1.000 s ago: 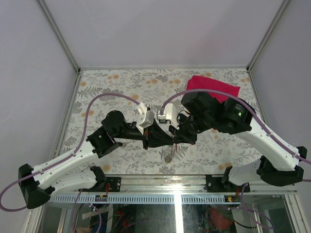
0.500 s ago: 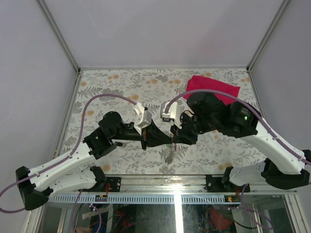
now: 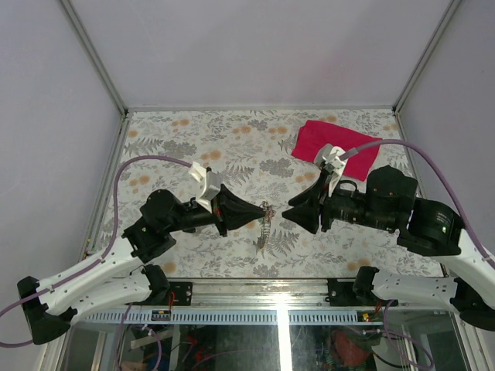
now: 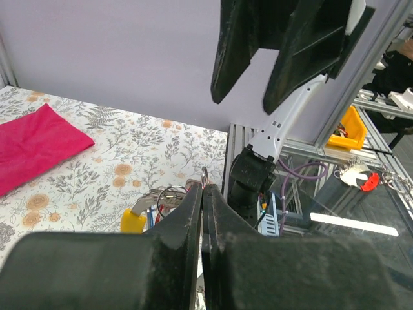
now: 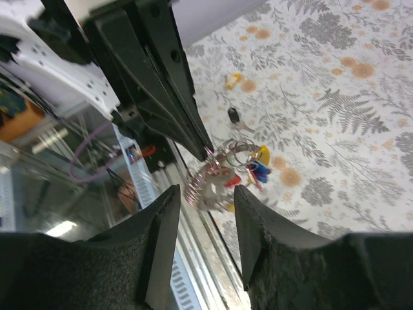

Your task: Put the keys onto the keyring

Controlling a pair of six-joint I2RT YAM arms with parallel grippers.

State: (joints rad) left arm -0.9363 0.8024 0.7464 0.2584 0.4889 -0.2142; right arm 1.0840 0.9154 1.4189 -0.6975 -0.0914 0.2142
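Above the floral table (image 3: 193,139), my left gripper (image 3: 260,209) pinches the keyring (image 5: 222,169) aloft near the front edge with yellow, blue and red tags dangling, my right gripper (image 3: 292,217) gapes empty beside it, and a small black key (image 5: 233,115) lies loose on the table (so, I judge, threading remains unfinished).

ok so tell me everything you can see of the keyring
The keyring is a bundle of thin silvery metal rings with a short coiled strand, carrying yellow, blue and red plastic tags. It dangles over the floral table, near its front edge, from the shut left fingers, which pinch one small loop at its top. The open right fingers face it without touching.
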